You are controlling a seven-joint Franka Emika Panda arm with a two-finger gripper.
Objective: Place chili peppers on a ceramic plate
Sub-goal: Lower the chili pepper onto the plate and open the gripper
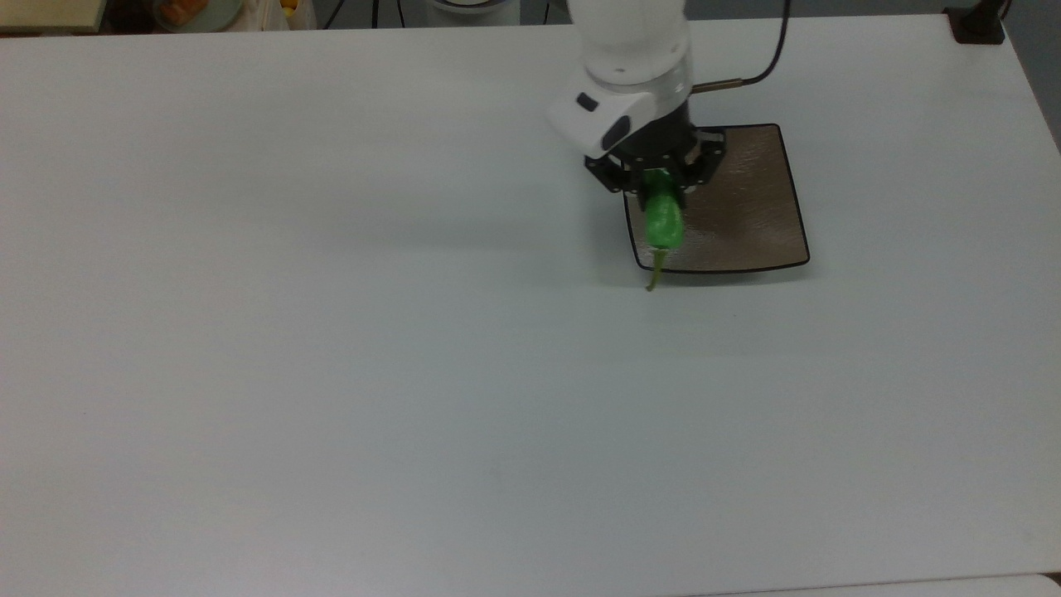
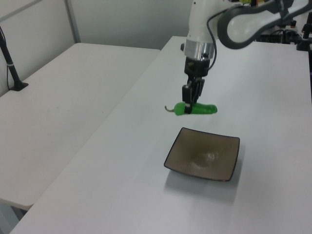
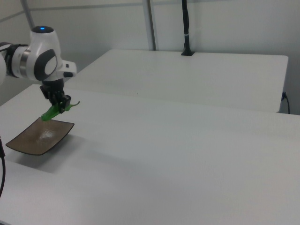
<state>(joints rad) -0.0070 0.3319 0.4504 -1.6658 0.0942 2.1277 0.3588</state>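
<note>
My gripper (image 1: 659,184) (image 2: 189,103) (image 3: 61,107) is shut on the bright green chili pepper (image 1: 664,222) (image 2: 197,109) (image 3: 50,113), which hangs level in the air. The pepper's thin stem (image 1: 655,274) points toward the top view's bottom. The square brown ceramic plate (image 1: 746,224) (image 2: 204,155) (image 3: 40,136) lies on the white table with nothing in it. In the top view the pepper overlaps the plate's left edge. In the left view it hangs just beyond the plate's far rim, above the table.
The white table (image 1: 331,373) stretches wide to the top view's left and bottom. A second white table (image 2: 63,107) adjoins it at the left view's left. A black post base (image 1: 976,25) sits at the top view's far right corner.
</note>
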